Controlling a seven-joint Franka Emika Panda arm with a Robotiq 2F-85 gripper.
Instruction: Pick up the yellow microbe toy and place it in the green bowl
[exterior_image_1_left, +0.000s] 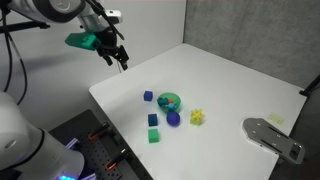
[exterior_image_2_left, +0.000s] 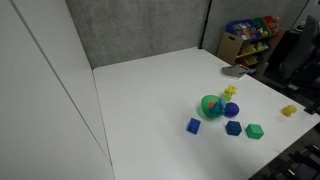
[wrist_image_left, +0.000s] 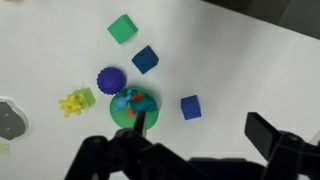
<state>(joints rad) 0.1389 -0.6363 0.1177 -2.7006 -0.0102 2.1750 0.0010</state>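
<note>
The yellow microbe toy (wrist_image_left: 70, 104) lies on the white table, beside the purple-blue ball (wrist_image_left: 111, 79). It also shows in both exterior views (exterior_image_1_left: 197, 117) (exterior_image_2_left: 230, 92). The green bowl (wrist_image_left: 150, 112) stands next to the ball and holds a small blue-and-orange thing. The bowl shows in both exterior views (exterior_image_1_left: 170, 101) (exterior_image_2_left: 211, 105). My gripper (wrist_image_left: 200, 135) is open and empty. It hangs high above the table's far left corner in an exterior view (exterior_image_1_left: 118, 58), well apart from the toys.
Two blue cubes (wrist_image_left: 145, 59) (wrist_image_left: 190, 107) and a green cube (wrist_image_left: 123, 28) lie around the bowl. A paler yellow-green block (wrist_image_left: 87, 97) touches the toy. A grey flat object (exterior_image_1_left: 272, 135) lies near the table edge. A yellow rounded toy (exterior_image_2_left: 289, 110) lies apart.
</note>
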